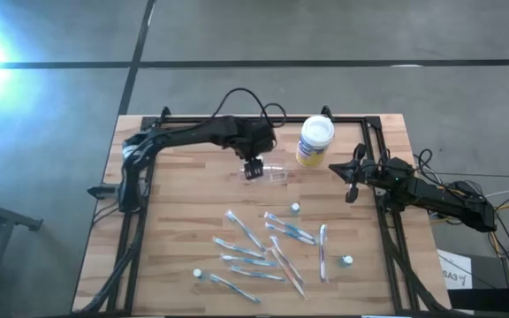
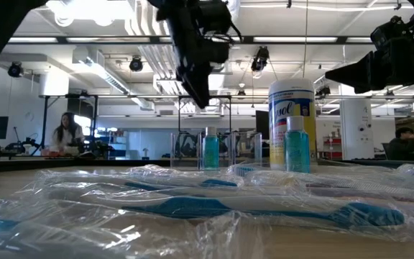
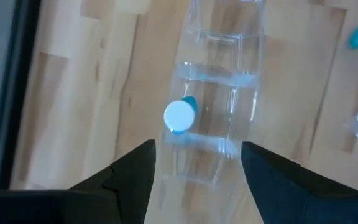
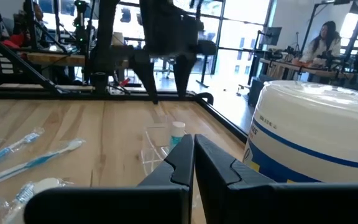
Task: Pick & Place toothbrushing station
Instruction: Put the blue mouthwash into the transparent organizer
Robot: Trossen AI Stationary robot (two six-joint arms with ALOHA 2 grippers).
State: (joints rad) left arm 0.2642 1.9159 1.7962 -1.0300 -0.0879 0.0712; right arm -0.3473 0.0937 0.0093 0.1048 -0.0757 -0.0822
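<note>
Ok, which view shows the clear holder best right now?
Left wrist view: the clear holder fills it, compartments visible, beyond the open left gripper. High view shows a faint outline; low and right wrist show only glimpses.

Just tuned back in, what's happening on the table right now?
The left gripper hangs with jaws open over the small clear plastic holder, which stands on the wooden table with a small white-capped blue bottle in it. The right gripper waits shut beside the white-lidded, yellow-labelled canister. Wrapped toothbrushes lie scattered nearer the front.
</note>
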